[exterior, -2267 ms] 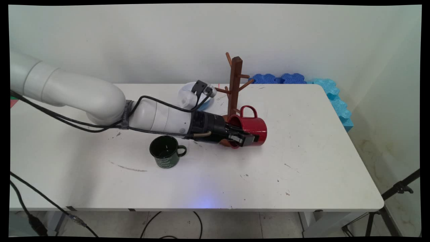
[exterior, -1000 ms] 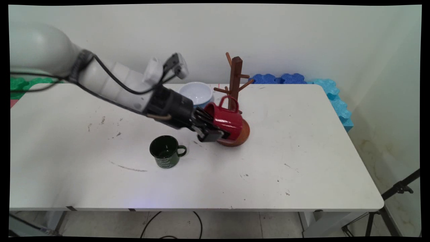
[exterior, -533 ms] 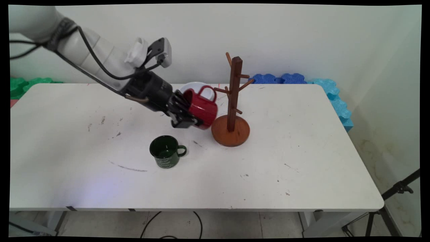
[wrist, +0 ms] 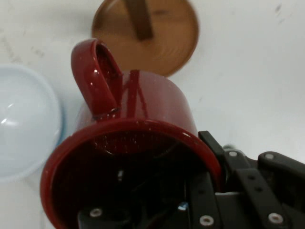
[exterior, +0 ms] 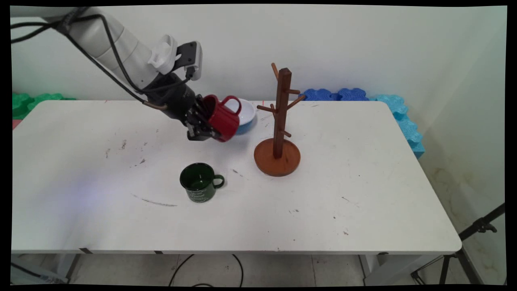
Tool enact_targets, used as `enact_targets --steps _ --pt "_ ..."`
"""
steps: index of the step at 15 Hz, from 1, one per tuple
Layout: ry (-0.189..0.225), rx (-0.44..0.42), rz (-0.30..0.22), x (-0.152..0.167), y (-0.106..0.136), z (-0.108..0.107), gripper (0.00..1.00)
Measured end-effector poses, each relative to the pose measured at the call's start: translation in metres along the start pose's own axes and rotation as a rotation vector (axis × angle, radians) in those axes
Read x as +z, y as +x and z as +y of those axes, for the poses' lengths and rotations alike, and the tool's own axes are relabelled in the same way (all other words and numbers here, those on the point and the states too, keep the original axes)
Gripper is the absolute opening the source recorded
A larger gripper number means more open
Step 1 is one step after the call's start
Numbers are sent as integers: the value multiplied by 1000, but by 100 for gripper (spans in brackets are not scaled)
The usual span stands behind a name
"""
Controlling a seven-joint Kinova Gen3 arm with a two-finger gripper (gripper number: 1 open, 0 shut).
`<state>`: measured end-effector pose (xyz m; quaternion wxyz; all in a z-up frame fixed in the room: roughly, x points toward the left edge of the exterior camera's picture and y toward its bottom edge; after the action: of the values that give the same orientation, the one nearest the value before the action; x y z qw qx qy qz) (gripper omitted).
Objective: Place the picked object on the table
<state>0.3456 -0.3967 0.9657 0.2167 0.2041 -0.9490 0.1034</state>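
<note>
The gripper (exterior: 204, 129) grips the red mug (exterior: 221, 117) by its rim (one finger inside), airborne, left of the mug tree (exterior: 279, 121), all pegs bare.

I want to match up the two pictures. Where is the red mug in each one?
Main view: the red mug is up in the air, left of centre, held by the gripper in front of the white bowl.
Hand view: the red mug fills the middle, mouth toward the camera, handle up.
Shared landmark: the wooden mug tree's round base, beyond the mug.
</note>
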Motion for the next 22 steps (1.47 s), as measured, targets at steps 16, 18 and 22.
enact_targets --steps 16,18,22 --pt "29 126 -332 46 14 -41 0" --pt "25 117 -364 56 15 -45 0" --pt "8 97 -414 74 17 -52 0"
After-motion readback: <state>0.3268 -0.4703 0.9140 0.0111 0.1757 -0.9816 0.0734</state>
